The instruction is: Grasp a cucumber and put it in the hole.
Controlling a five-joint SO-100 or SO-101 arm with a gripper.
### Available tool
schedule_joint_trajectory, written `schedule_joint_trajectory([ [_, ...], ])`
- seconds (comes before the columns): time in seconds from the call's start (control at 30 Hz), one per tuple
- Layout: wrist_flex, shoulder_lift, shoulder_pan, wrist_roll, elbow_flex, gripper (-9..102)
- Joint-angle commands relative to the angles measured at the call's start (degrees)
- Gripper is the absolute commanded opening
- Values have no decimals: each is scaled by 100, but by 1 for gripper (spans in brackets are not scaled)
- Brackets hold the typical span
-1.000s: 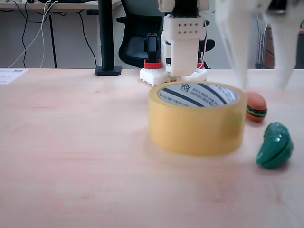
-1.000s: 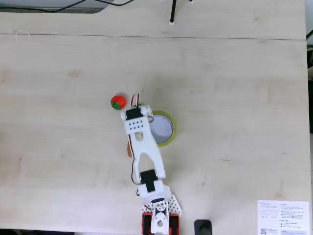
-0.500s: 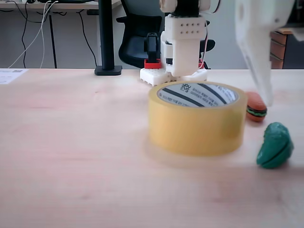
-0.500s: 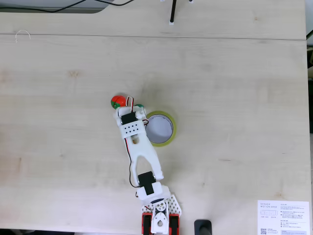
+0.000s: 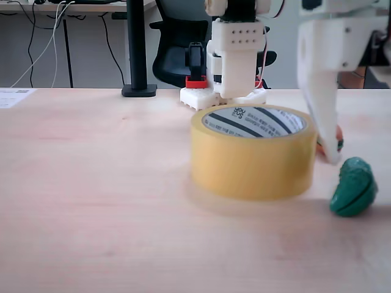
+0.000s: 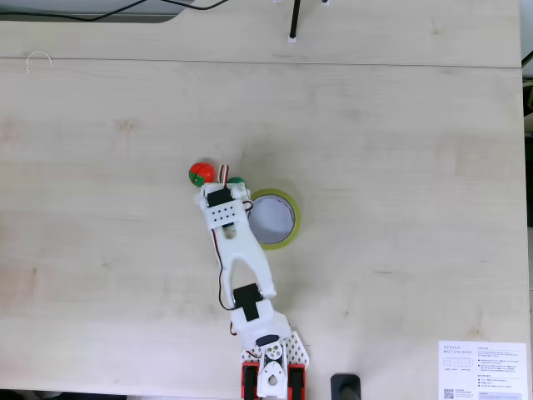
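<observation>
Low front fixed view: the cucumber (image 5: 353, 187) lies on the wooden table (image 5: 91, 195) at the right, dark green and glossy, just beside the right flank of the yellowish tape roll (image 5: 253, 160) but apart from it. The roll stands flat on the table; its hole (image 5: 253, 121) faces upward, with a white inner core bearing black stripes and print. One white finger of the gripper (image 5: 333, 155) descends from the upper right, its tip low between the roll's right edge and the cucumber, standing in front of a small orange-brown toy burger (image 5: 338, 135) of which only a sliver shows. The tip stands above and to the left of the cucumber; contact with it cannot be confirmed. A second finger cannot be made out in this view, so the spread of the jaws cannot be told, and nothing is seen held. The arm's white base with red parts (image 5: 198, 85) sits behind the roll. Top-down fixed view: the arm (image 6: 237, 250) reaches from its base (image 6: 268, 371) at the bottom edge up to the left side of the tape roll (image 6: 284, 237). A small green portion of the cucumber (image 6: 236, 180) shows just past the wrist, near the roll's upper left rim. A red and green toy (image 6: 200, 173) lies close by to its left. A printed sheet (image 6: 483, 368) lies at the table's lower right corner.
</observation>
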State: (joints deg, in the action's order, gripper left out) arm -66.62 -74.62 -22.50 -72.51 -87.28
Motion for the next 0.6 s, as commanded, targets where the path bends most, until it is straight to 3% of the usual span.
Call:
schedule_joint_trajectory([
  [0.0,193,-35,53,53,62,32],
  [0.23,431,167,79,53,62,23],
  [0.57,694,519,79,53,79,22],
])
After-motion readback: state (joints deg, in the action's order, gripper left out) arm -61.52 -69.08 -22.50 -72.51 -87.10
